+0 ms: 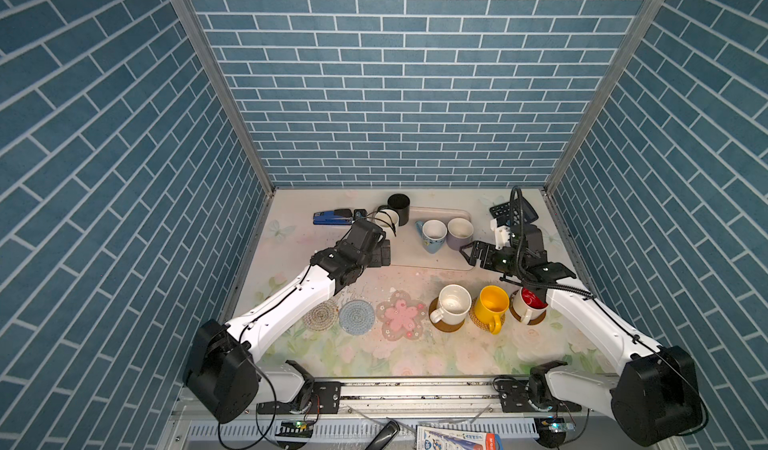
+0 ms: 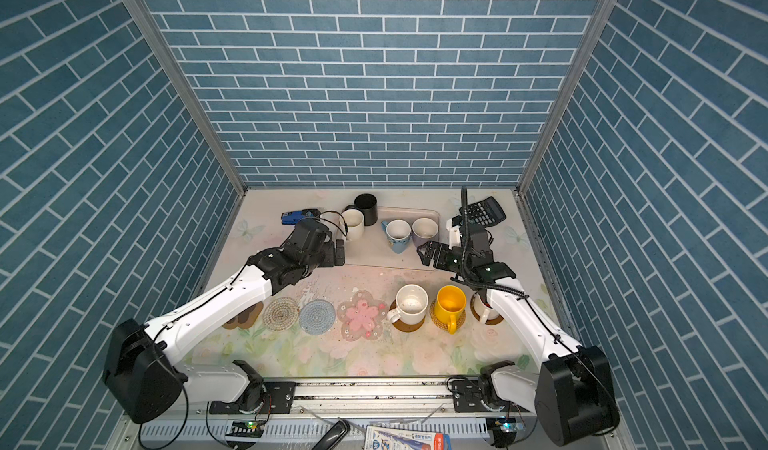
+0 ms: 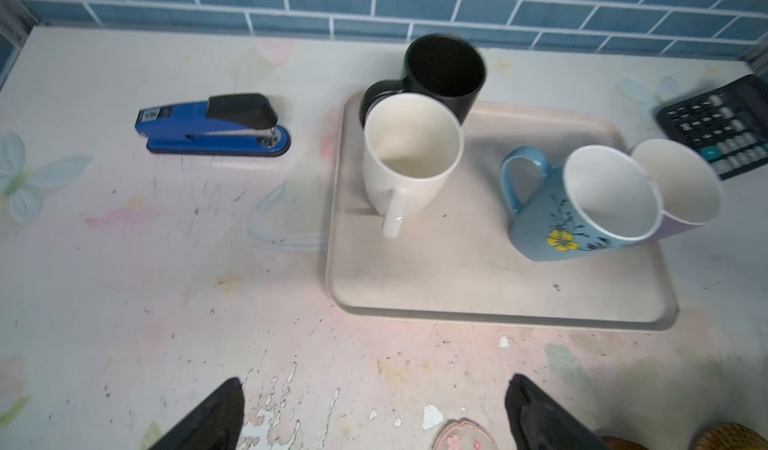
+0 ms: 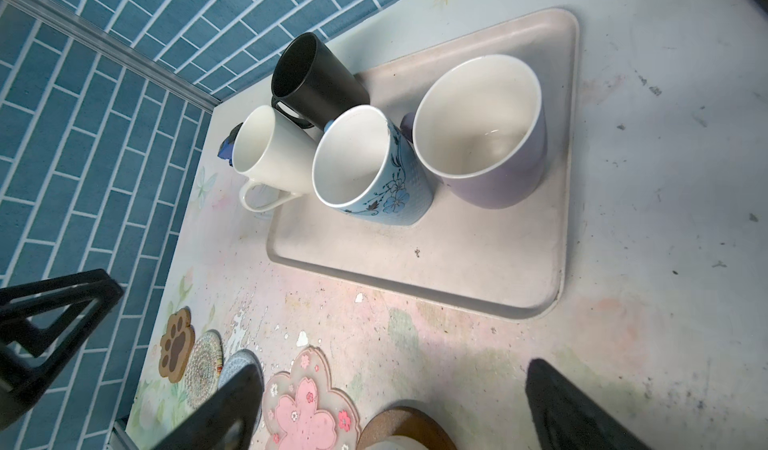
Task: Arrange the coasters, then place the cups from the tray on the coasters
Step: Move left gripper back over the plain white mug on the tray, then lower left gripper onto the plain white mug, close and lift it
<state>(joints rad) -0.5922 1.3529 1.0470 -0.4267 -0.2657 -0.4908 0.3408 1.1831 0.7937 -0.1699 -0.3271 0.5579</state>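
Observation:
The cream tray (image 1: 415, 260) at the back holds a black cup (image 1: 399, 208), a white cup (image 1: 386, 219), a light blue flowered cup (image 1: 433, 235) and a lavender cup (image 1: 459, 232). In the front row a white cup (image 1: 453, 304) stands on a brown disc coaster (image 1: 446, 326), a yellow cup (image 1: 492, 304) on a rattan coaster (image 1: 482, 323), and a red-lined cup (image 1: 530, 302) on a brown disc (image 1: 536, 319). The pink flower (image 1: 401, 315), blue-grey (image 1: 356, 317), woven (image 1: 321, 315) and paw (image 2: 243, 317) coasters are bare. My left gripper (image 1: 385, 253) is open at the tray's left edge. My right gripper (image 1: 467, 255) is open by its right front corner.
A blue stapler (image 1: 332, 217) lies left of the tray. A black calculator (image 1: 513, 211) sits at the back right. Tiled walls close in the back and both sides. A metal rail (image 1: 415, 389) runs along the front edge. My left arm partly covers the paw coaster.

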